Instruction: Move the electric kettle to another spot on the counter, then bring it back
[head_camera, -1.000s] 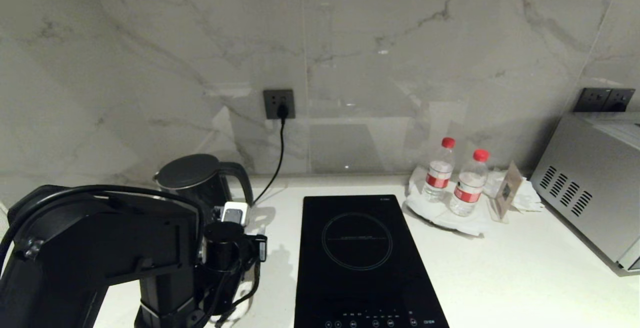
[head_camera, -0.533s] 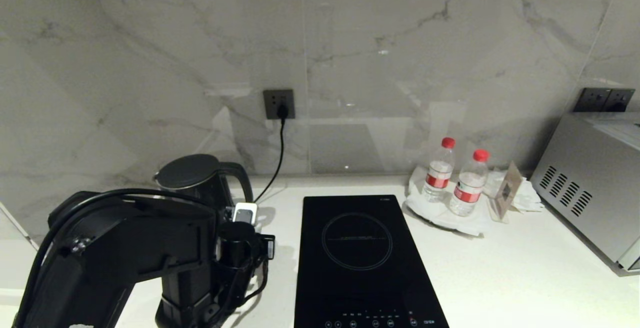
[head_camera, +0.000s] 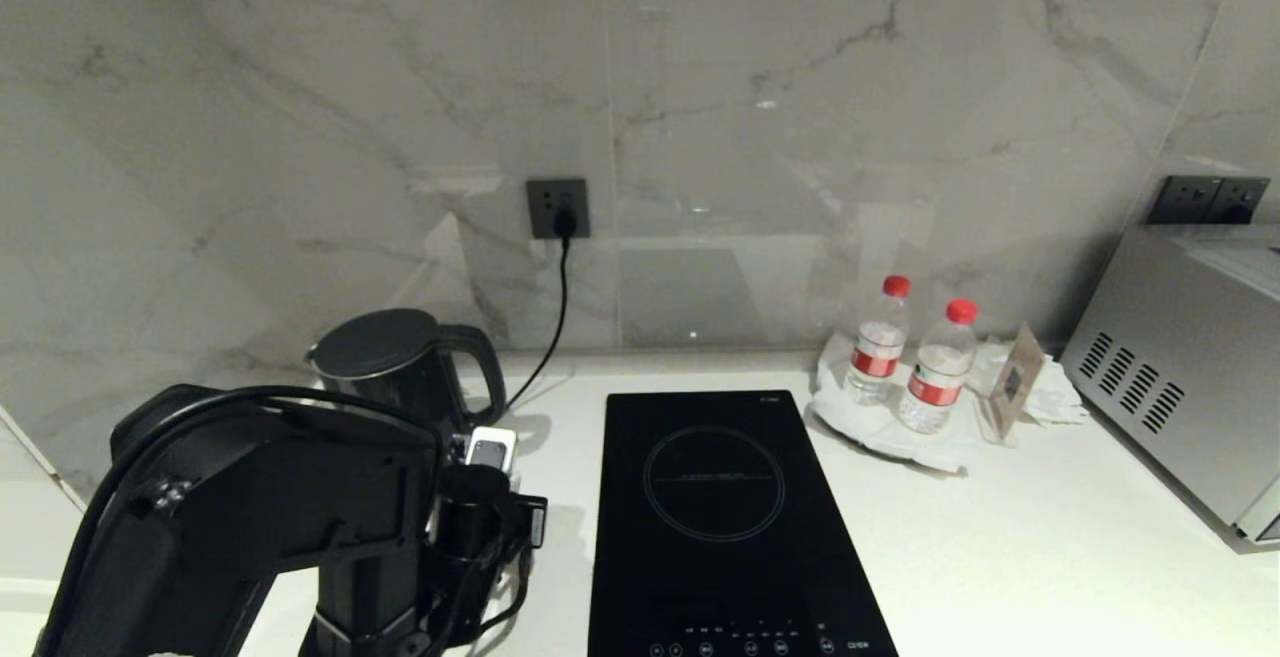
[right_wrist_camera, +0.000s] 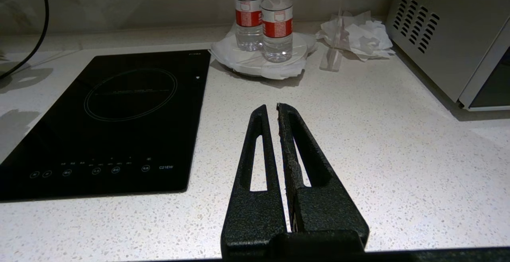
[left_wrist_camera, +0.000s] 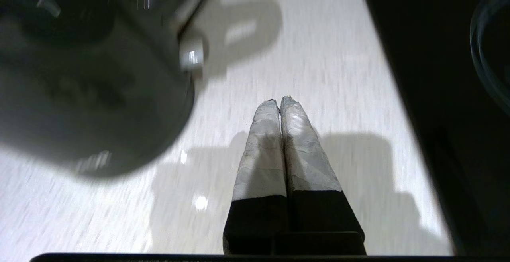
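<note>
The electric kettle [head_camera: 400,362] stands upright on the counter [head_camera: 1000,557] at about ten o'clock from the induction hob [head_camera: 715,517], free of any grip. The left gripper [left_wrist_camera: 279,103], fingers pressed together and holding nothing, hangs over bare worktop beside it. The right gripper [right_wrist_camera: 272,112] idles, nearly closed and empty. Probably the return is finished, though one moment cannot confirm both legs.

Electric kettle [head_camera: 400,362] on counter [head_camera: 1000,537], seemingly left of hob [head_camera: 720,517].
</note>
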